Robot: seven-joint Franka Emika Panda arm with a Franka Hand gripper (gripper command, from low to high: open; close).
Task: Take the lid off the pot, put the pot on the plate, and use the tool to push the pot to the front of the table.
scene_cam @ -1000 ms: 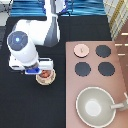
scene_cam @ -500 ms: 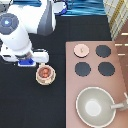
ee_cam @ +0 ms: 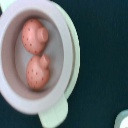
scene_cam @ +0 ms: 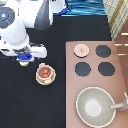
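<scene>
Hovering gripper: it hangs over the black table, just beside the pot, off toward the exterior view's upper left of it and not touching it.
Gripper's hold: I cannot tell how far open it is, nor whether it has hold of anything.
Pot: uncovered and upright on the table, well apart from the stove panel, which lies toward the exterior view's right of the pot.
Pot's inside: the wrist view looks straight down into the pot, where two reddish-pink speckled lumps lie side by side, touching; one side tab juts from the rim.
Plate: a pale crescent shows under one edge of the pot, so the pot sits on it; from above the plate barely shows past the pot.
Lid: off the pot, lying flat with its knob up on the stove panel, toward the exterior view's upper right of the pot, just beside a black burner.
Grey sink: on the stove panel, toward the exterior view's lower right of the pot, well apart from it.
</scene>
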